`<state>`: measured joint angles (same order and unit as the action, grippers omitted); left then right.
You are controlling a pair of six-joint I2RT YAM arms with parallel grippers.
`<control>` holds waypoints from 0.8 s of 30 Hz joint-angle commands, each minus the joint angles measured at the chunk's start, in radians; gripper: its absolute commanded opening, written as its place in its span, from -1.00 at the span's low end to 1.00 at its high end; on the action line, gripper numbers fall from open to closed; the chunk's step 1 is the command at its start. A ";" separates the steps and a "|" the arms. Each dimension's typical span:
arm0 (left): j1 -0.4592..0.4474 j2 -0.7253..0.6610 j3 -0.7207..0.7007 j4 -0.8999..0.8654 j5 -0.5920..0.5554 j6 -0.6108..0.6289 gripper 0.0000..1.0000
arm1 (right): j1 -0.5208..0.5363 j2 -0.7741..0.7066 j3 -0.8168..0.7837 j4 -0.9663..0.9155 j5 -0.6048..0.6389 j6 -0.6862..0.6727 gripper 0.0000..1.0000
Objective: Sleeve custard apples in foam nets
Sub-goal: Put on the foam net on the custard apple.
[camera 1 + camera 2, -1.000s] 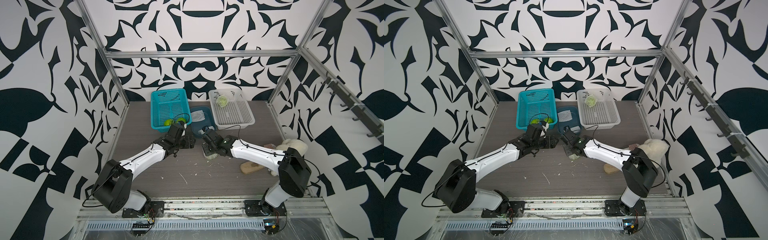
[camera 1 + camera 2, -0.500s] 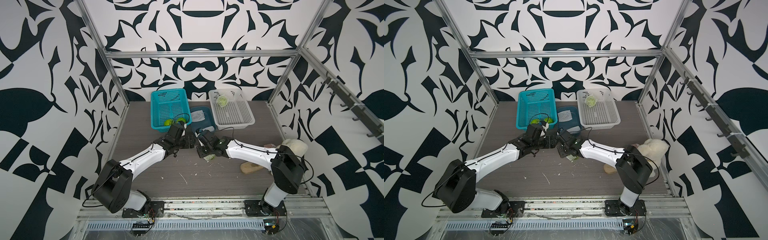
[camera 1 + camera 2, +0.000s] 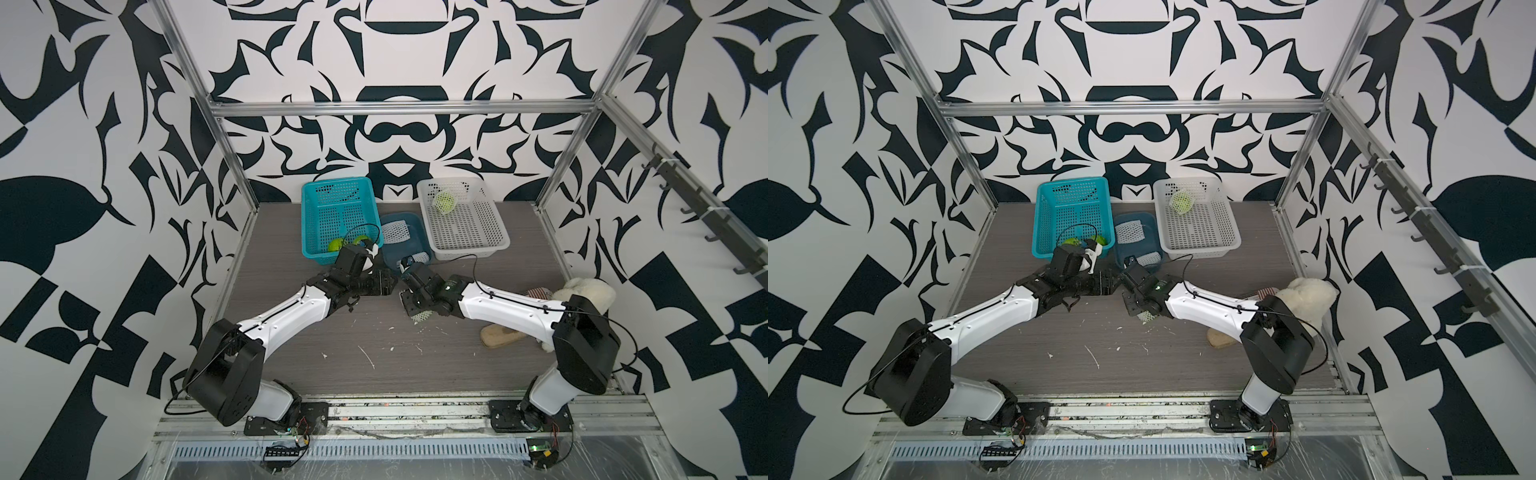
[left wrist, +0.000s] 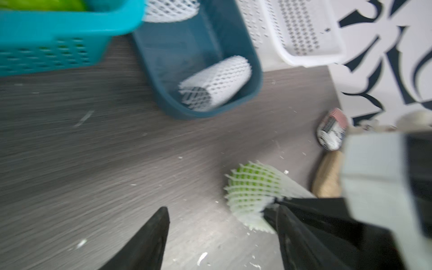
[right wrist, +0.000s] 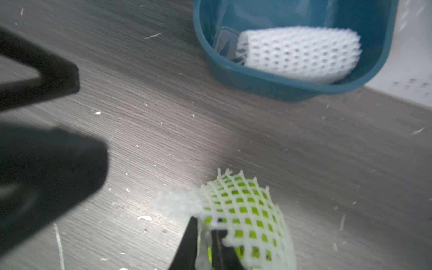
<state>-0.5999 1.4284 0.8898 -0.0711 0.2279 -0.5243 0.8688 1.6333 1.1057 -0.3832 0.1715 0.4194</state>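
Observation:
A custard apple wrapped in a foam net (image 5: 247, 215) rests on the table at mid-centre; it also shows as the netted fruit (image 3: 422, 316) under my right wrist. My right gripper (image 5: 205, 225) pinches the net's loose edge between nearly closed fingers. My left gripper (image 4: 222, 217) hovers open just left of it, holding nothing. Two bare custard apples (image 3: 336, 245) lie in the teal basket (image 3: 320, 208). Another netted fruit (image 3: 444, 202) sits in the white basket (image 3: 498, 232). Two spare foam nets (image 4: 217, 84) lie in the dark blue tub (image 4: 233, 109).
A cream plush toy (image 3: 586, 291) and a tan slipper-like thing (image 3: 498, 334) lie at the right edge beside my right arm. White foam crumbs (image 3: 368, 357) are scattered over the table's front half. The three containers stand in a row at the back.
My right arm has moved its gripper slightly rightward; the netted fruit stays beneath it. The left arm has moved its gripper slightly rightward.

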 commanded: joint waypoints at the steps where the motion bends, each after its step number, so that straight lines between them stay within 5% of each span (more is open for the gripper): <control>1: -0.007 0.023 -0.014 0.039 0.147 0.010 0.49 | -0.016 -0.062 -0.031 0.055 -0.070 0.017 -0.46; 12: -0.028 0.060 -0.020 0.033 0.169 0.010 0.47 | -0.100 -0.163 -0.129 0.150 -0.215 0.089 -0.15; 24: -0.047 0.090 -0.001 0.027 0.174 0.010 0.46 | -0.159 -0.213 -0.147 0.196 -0.284 0.124 -0.11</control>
<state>-0.6373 1.5028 0.8822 -0.0418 0.3859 -0.5243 0.7208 1.4570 0.9600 -0.2340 -0.0818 0.5228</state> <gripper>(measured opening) 0.733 0.448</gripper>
